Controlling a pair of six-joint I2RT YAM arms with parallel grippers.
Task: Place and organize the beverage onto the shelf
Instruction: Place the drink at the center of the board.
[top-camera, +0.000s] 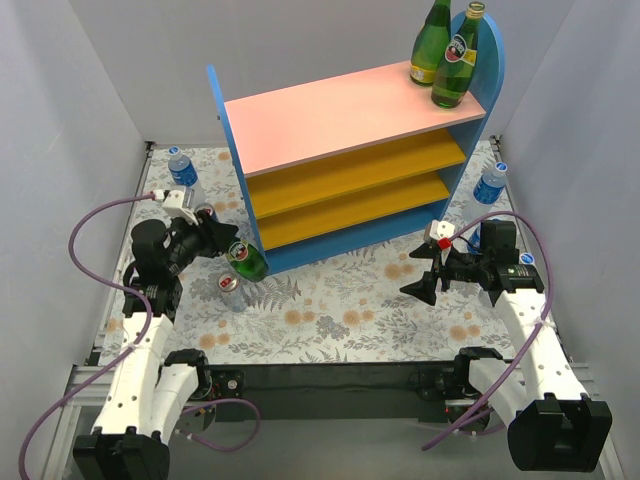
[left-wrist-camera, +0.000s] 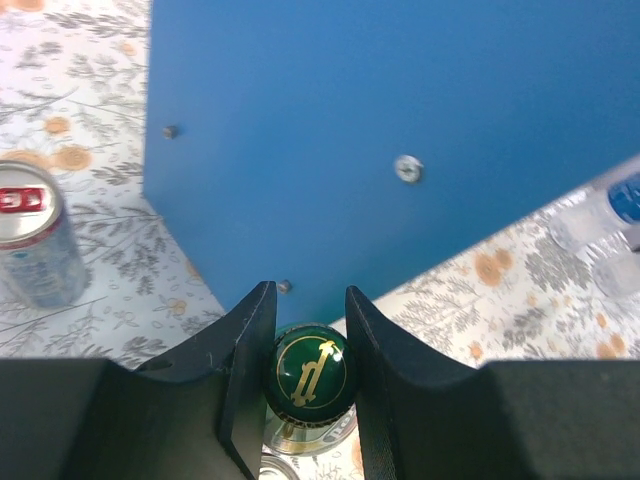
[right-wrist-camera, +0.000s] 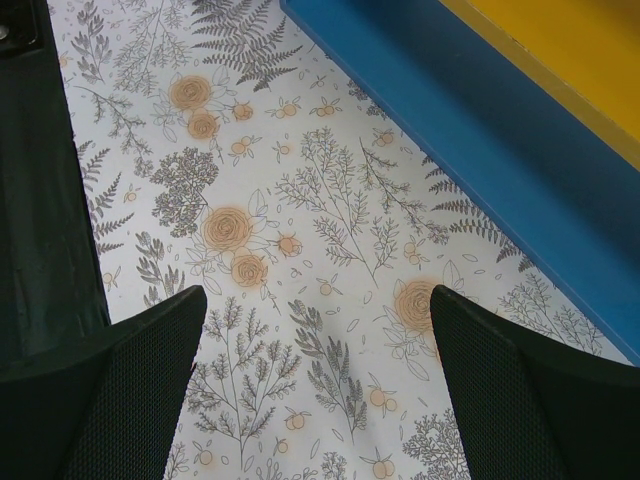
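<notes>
The left gripper (left-wrist-camera: 308, 300), clamped on the cap end of a green glass bottle (left-wrist-camera: 310, 372) just beside the blue side panel (left-wrist-camera: 400, 100) of the shelf (top-camera: 350, 190), should lift it upright and clear of that panel toward the pink top board (top-camera: 340, 115), while the right gripper (right-wrist-camera: 318, 295) hangs wide open and empty.

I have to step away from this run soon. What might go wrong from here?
1. The left tool pinches the green bottle only at its cap, so the bottle may slip or swing when lifted.
2. The shelf's blue side panel is right ahead, and the bottle might strike it.
3. A can stands close beside the bottle and might get knocked over.
</notes>
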